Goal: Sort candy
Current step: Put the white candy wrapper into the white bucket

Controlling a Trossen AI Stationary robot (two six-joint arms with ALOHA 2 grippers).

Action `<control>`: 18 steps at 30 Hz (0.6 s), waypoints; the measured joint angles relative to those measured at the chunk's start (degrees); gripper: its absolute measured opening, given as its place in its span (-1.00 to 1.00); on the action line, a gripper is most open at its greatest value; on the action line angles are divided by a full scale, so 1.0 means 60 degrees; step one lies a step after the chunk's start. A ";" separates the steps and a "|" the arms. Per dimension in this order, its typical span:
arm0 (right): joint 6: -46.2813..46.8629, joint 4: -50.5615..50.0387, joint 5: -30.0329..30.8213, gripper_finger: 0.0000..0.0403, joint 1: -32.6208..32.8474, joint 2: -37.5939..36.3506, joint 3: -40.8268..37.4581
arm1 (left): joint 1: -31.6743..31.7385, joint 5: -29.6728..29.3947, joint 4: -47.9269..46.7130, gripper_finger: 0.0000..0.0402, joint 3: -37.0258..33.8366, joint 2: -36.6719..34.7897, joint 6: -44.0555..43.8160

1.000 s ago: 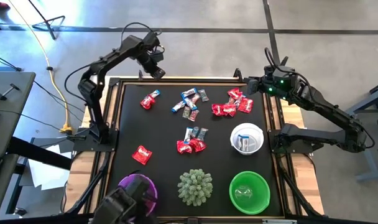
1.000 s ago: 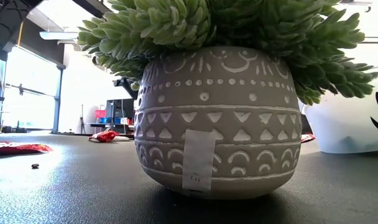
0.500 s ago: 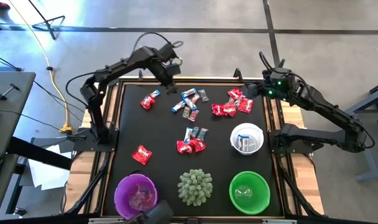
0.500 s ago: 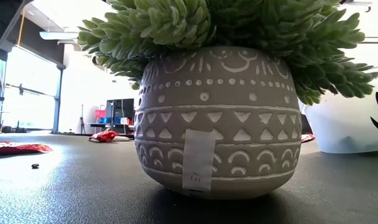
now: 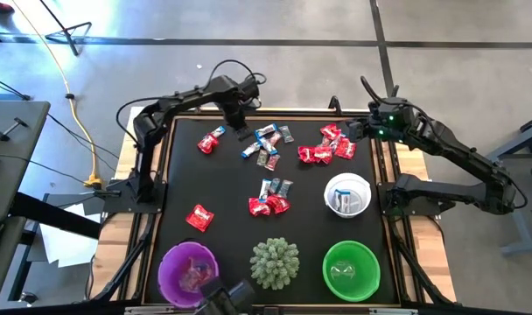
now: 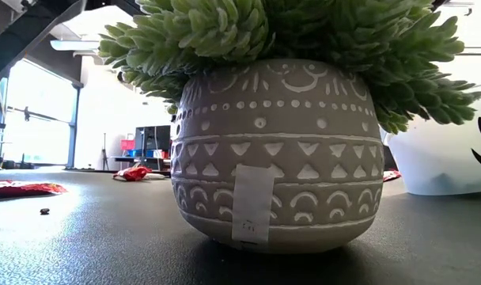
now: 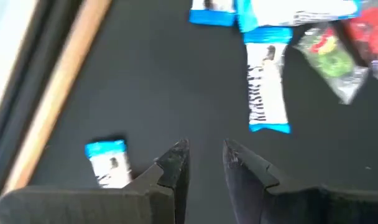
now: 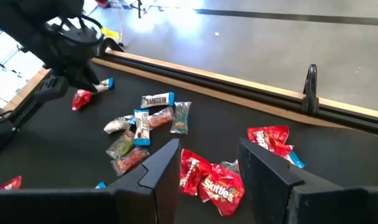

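Candy point(image 5: 268, 153), small shiny red and blue-and-white wrapped sweets, scattered over black desk point(image 5: 174, 188). Left gripper point(image 7: 204, 163) above far-left sweets, jaws slightly apart, empty. Right gripper point(image 8: 204, 165) by far-right pile, jaws open, empty.

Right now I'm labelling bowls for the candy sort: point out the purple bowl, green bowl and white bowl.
purple bowl point(image 5: 171, 259), high view, left rim.
green bowl point(image 5: 374, 260), high view, right rim.
white bowl point(image 5: 366, 185), high view, right rim.
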 joint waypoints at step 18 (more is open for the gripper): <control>-0.0197 -0.0109 0.0026 -0.24 0.0000 0.0000 -0.0003 | -0.0824 0.1231 0.0041 -0.60 -0.0009 -0.0691 -0.0013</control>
